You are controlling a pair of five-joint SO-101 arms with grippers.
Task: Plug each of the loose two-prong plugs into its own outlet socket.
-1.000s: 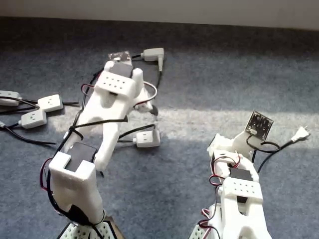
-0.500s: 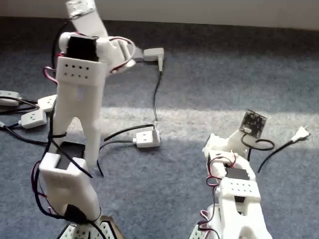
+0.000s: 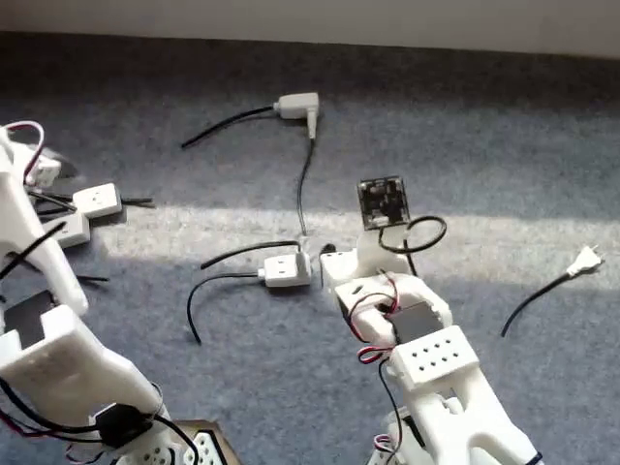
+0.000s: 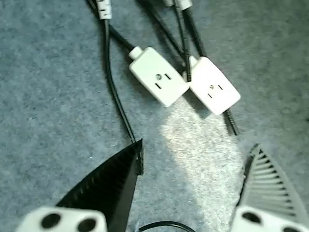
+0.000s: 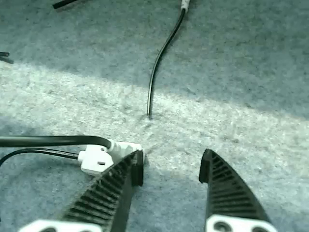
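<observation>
Your right gripper (image 5: 173, 158) hangs low over the carpet (image 5: 251, 58), fingers spread and empty. Its black finger (image 5: 116, 188) sits just beside the middle socket (image 5: 99, 160), a white block with two dark cords running off it. You cannot tell whether the finger and the block touch. Beyond the gap lies the loose end of a black cord (image 5: 159, 67). In the high view this cord leads up to the angled white plug (image 3: 296, 105) near the carpet's far edge. A two-prong plug (image 3: 584, 259) lies well apart toward the carpet's right side, with its own cord trailing toward the near side.

Your left gripper (image 4: 195, 150) is spread wide as well and holds nothing, poised over the carpet's left side. Ahead of it lie the first socket (image 4: 158, 82) and the second socket (image 4: 212, 92), side by side, faces up and nearly touching. A thin lead (image 4: 116, 92) runs from beyond the first socket toward the tip of the dark finger. More leads bunch up behind the two sockets, one of them lying over the seam between the two.
</observation>
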